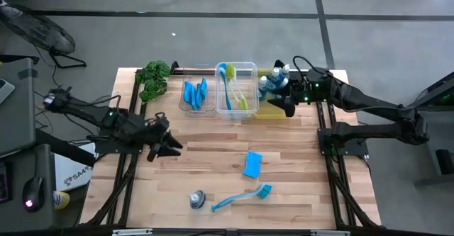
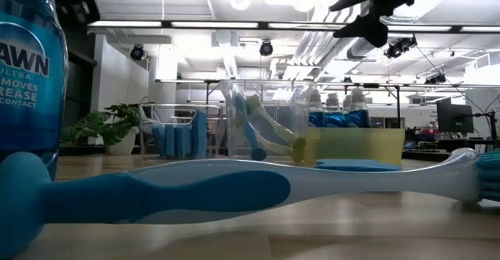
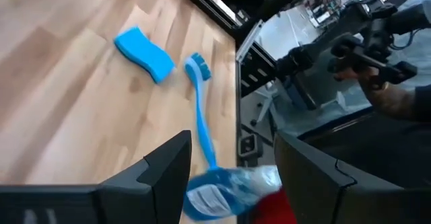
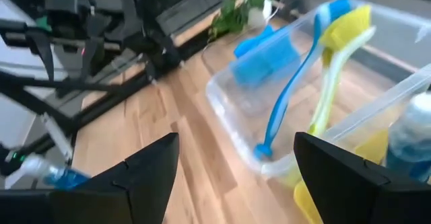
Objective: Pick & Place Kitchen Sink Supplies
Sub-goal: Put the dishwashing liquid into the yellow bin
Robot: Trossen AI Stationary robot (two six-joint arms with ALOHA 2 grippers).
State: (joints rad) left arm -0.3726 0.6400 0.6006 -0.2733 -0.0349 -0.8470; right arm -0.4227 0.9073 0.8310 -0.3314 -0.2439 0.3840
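Note:
A blue sponge (image 1: 252, 164), a blue dish brush (image 1: 241, 197) and a blue-liquid bottle (image 1: 197, 200) standing upright are on the table's near half. They also show in the left wrist view as sponge (image 3: 145, 52), brush (image 3: 201, 113) and bottle (image 3: 225, 192). My left gripper (image 1: 167, 144) hovers open above the table's left part and holds nothing. My right gripper (image 1: 285, 103) is open and holds nothing, above the yellow bin (image 1: 273, 110) of bottles (image 1: 273, 80). Beside that bin, a clear bin (image 4: 232, 126) holds a blue brush (image 4: 296, 76) and a yellow-green brush (image 4: 337, 69).
A small clear bin with upright blue sponges (image 1: 195, 94) stands left of the brush bin. A green leafy plant (image 1: 152, 80) sits at the far left corner. Bare wood lies between the bins and the loose items.

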